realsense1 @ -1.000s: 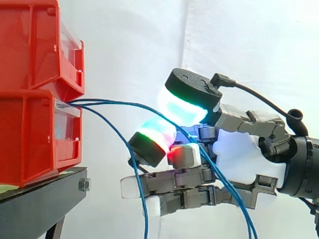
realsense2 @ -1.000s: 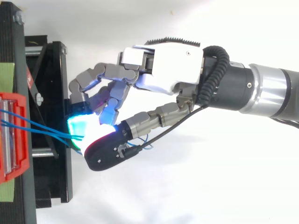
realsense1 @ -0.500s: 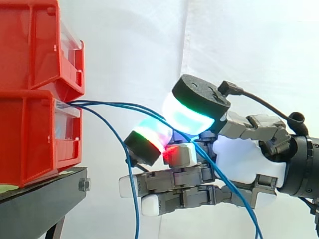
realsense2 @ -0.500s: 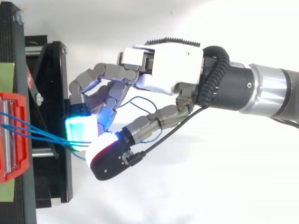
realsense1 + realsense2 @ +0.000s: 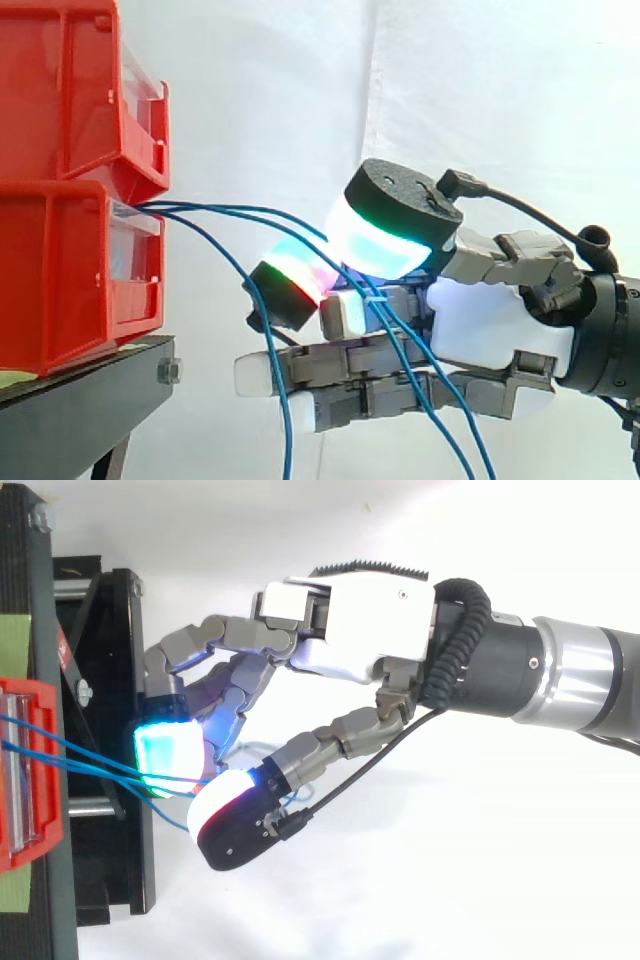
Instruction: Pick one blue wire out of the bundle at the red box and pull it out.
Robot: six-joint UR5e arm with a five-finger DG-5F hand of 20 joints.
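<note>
Red bins (image 5: 60, 90) sit one on top of the other at the left, on a black stand (image 5: 80, 410). A white curtain (image 5: 280, 100) hangs behind them.

Thin blue wires (image 5: 200, 208) come out of the front of the bottom bin (image 5: 60, 280), near its top edge. They run to the right, away from the bin, and meet the hand (image 5: 495, 325). From the top you can see them cross over the stand and go in between two glowing pads.

The hand comes in from the right, a little way from the bins and not touching them. Its thumb (image 5: 385, 240) is on top, with a black back and a pad that glows green and blue. Just below it a bent finger (image 5: 295, 275) glows green, blue and red. These two are curled in close to each other, with only a narrow gap, and the wires run through that gap. But the thumb and finger are not closed on the wires. More than one wire goes through there.

The other fingers lie straighter underneath and point at the bins. Their pads (image 5: 255, 375) are white.

Past the hand the wires hang down. One drops almost straight down in front of the fingers. The others slant down to the right across the fingers and go out of the bottom of the side view.
</note>
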